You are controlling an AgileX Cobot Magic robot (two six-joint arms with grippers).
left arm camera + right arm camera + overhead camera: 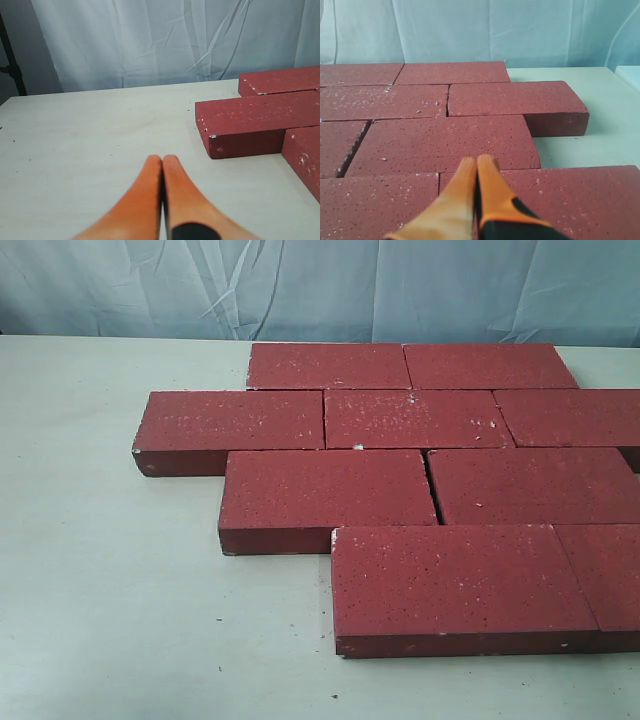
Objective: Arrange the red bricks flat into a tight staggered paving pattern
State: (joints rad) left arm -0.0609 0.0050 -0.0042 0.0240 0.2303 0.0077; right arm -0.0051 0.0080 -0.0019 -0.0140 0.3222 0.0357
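The red bricks are lying flat in four staggered, closely packed rows on the desk, centre to right. The left hand and right hand are sitting clenched, grasping nothing.

Dark red rectangular paver bricks, white-speckled, all lying flat in four offset rows, long sides touching row to row. Joints are mostly tight, though a thin dark gap shows between the two in the third row. Pale chips mark several corners.

Free tabletop left of red bricks
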